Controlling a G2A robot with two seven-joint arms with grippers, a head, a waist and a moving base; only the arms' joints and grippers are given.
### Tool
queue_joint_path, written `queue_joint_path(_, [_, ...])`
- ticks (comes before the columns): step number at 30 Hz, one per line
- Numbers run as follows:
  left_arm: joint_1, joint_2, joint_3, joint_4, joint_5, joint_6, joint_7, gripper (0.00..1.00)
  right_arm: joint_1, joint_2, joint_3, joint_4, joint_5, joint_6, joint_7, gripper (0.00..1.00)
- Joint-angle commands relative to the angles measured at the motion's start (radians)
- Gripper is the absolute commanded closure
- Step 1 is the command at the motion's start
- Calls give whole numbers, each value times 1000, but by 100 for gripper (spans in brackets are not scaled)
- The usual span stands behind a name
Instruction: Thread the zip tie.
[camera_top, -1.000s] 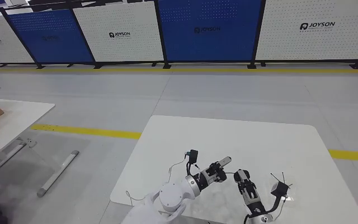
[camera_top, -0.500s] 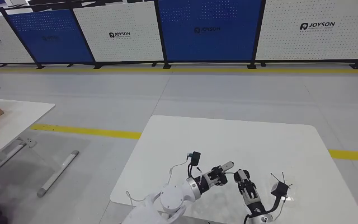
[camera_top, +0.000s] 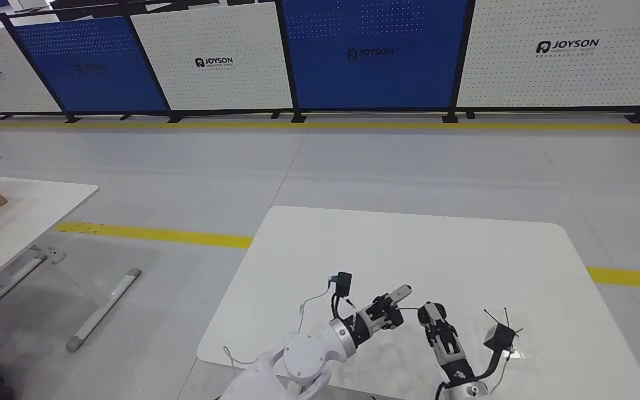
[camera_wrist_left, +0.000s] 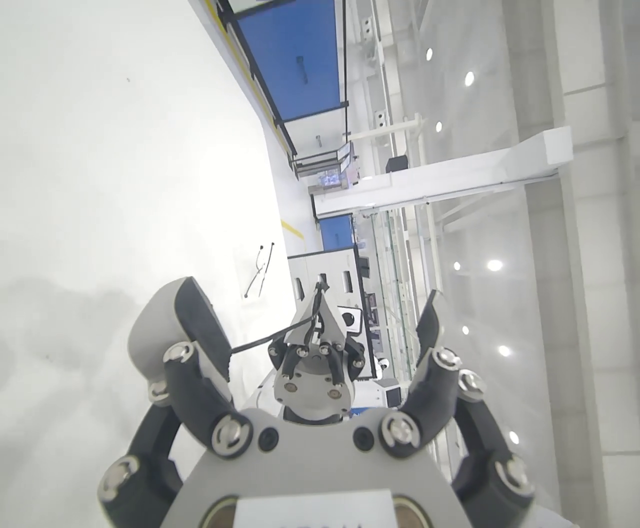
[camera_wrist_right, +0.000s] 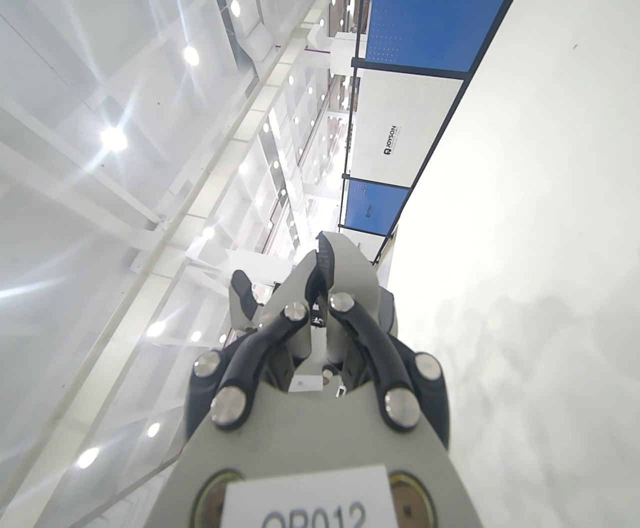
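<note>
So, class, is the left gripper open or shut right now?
Open: the left gripper has its fingers wide apart in its wrist view, with the right gripper showing between them.

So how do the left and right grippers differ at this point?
The left gripper is open, its fingers spread wide; the right gripper is shut. The right gripper pinches the black zip tie, while the left gripper holds nothing, though the tie's free end reaches one of its pads. Shared: the same two-finger build with dark pads, and both sit close together over the white table.
</note>
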Motion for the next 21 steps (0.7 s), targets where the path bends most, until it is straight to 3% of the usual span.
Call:
queue_joint_path(1, [-4,-2,8,4,14,9,13,13,-1,-1,1,0,2,-1,-2,100])
queue_joint_path(7, [-5,-6,20,10,46,15,42,50,-1,-2,4,0,1,-3,-8,100])
queue_joint_path(13, [1,-5,11,12,54,4,48,58,-1,-2,4,0,1,-3,-8,100])
queue_joint_path(17, [10,-2,14,5,105,11,49,56,-1,-2,4,0,1,-3,-8,100])
queue_joint_path(21, [19,-1,10,-7,107,5,51,71,-1,-2,4,0,1,-3,-8,100])
